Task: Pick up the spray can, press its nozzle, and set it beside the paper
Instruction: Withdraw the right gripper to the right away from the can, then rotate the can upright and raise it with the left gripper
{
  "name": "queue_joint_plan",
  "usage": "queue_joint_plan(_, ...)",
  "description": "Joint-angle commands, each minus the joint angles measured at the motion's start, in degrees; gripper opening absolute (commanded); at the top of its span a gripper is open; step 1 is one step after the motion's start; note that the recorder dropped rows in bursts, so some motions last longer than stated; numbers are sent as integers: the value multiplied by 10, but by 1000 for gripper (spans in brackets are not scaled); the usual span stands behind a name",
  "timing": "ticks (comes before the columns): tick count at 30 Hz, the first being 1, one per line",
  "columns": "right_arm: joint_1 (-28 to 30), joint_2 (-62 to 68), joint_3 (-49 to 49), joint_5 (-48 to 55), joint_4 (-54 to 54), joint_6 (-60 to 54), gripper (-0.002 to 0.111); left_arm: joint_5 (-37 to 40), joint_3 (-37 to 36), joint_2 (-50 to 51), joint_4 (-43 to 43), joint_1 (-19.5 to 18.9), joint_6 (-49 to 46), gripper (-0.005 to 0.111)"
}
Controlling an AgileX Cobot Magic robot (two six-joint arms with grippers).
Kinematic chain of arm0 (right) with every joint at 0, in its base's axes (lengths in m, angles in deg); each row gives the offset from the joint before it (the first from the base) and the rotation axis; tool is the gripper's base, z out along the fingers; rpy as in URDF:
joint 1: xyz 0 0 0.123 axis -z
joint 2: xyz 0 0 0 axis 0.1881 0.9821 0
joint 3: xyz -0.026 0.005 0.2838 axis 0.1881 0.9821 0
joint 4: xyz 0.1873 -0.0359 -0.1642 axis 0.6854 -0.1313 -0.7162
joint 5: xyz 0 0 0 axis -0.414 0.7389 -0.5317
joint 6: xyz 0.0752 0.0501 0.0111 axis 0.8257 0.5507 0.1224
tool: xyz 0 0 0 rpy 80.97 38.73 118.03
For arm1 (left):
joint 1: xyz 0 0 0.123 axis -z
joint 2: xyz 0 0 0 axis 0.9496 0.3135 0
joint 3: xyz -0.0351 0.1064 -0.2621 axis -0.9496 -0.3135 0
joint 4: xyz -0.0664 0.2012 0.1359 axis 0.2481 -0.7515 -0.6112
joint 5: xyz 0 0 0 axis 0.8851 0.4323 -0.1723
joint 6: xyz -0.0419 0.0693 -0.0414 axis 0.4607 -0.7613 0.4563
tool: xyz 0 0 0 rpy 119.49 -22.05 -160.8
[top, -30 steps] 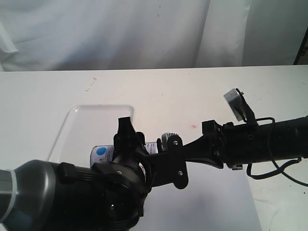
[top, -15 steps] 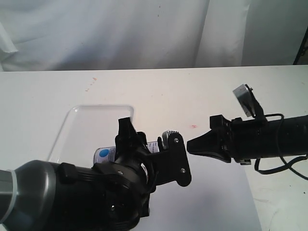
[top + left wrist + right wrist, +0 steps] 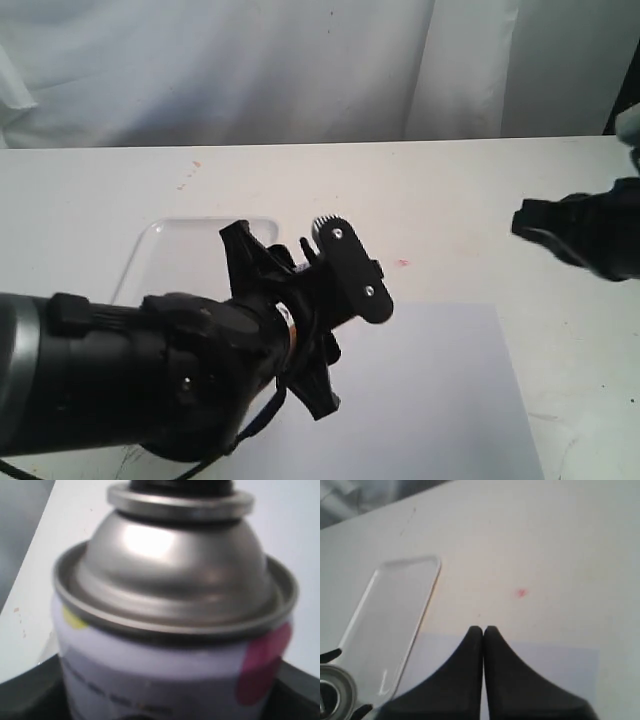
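Observation:
The spray can (image 3: 165,655) fills the left wrist view: white body, pink and yellow dots, silver shoulder. Only the base of its black nozzle (image 3: 181,484) shows at the frame's edge. My left gripper (image 3: 300,262) is shut on the can, held above the table near the paper's far left corner. In the exterior view the gripper hides the can. The paper (image 3: 430,390) lies flat at the front. My right gripper (image 3: 525,222) is shut and empty at the far right, well away from the can. In the right wrist view its fingertips (image 3: 476,632) touch over the paper (image 3: 555,665).
A glossy white tray (image 3: 170,245) lies left of the paper, partly behind my left arm, and shows again as the tray (image 3: 395,610) in the right wrist view. A small red mark (image 3: 402,263) is on the table behind the paper. White cloth hangs behind the table.
My right gripper has pulled back from the can's top to the right edge of the view. My left gripper has swung upward and turned with the can.

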Motion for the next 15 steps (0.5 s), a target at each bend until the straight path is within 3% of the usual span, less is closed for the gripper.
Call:
queue_joint_plan(1, 4, -98, 3, -113, 8, -30, 0, -40, 6, -38, 12, -34, 27, 0)
queue_joint_plan(8, 4, -274, 3, -218, 0, -109, 0, -80, 6, -78, 6, -49, 38, 0)
queue_joint_plan(15, 4, -424, 70, -191, -8, -148, 0, -127, 6, -99, 3, -49, 42, 0)
